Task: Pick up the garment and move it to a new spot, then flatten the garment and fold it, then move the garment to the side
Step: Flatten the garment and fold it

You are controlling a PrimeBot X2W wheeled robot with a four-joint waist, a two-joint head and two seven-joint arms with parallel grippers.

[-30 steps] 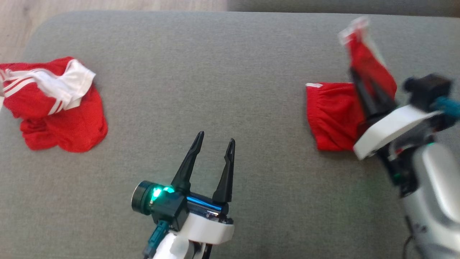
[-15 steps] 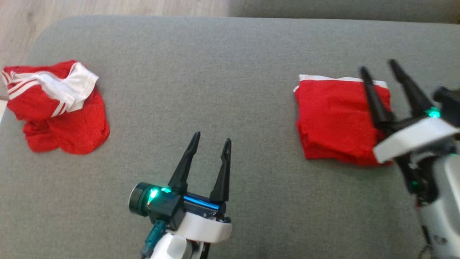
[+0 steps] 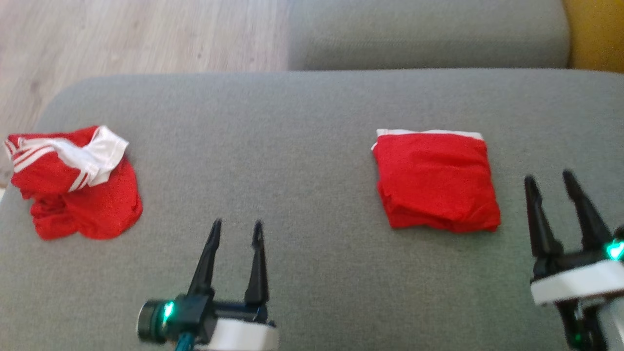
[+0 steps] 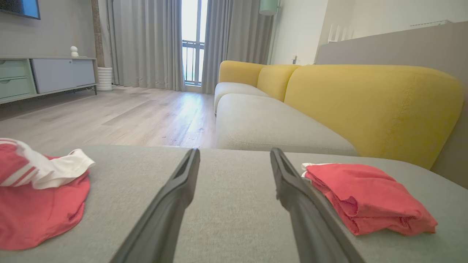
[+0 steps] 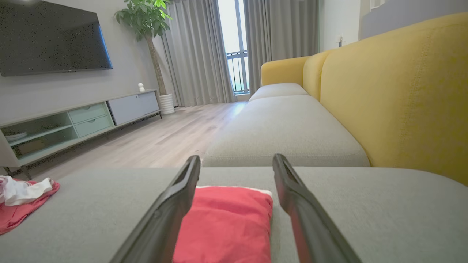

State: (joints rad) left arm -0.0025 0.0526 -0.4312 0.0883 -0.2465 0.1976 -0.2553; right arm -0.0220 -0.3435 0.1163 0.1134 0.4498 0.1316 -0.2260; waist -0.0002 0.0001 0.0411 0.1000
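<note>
Folded red fabric garment (image 3: 436, 180) lies flat toward the right edge of the grey upholstered cushion (image 3: 302, 122), apart from the right gripper (image 3: 549, 176) and the left gripper (image 3: 237, 223), both spread wide near the front edge.

folded garment (image 3: 436, 180): plain red; thin white edge along its far side.
crumpled garment (image 3: 73, 195), left of folded garment: red, with a white band and white stripes.
seat (image 3: 302, 122), under folded garment: even grey weave.
sofa back (image 4: 365, 106), beyond folded garment: mustard yellow.
floor (image 3: 146, 34): pale wood grain.
curtains (image 4: 146, 44): grey.
left gripper (image 3: 237, 223): black fingers, white cuff, green light.
right gripper (image 3: 549, 176): black fingers, white cuff, green light.
</note>
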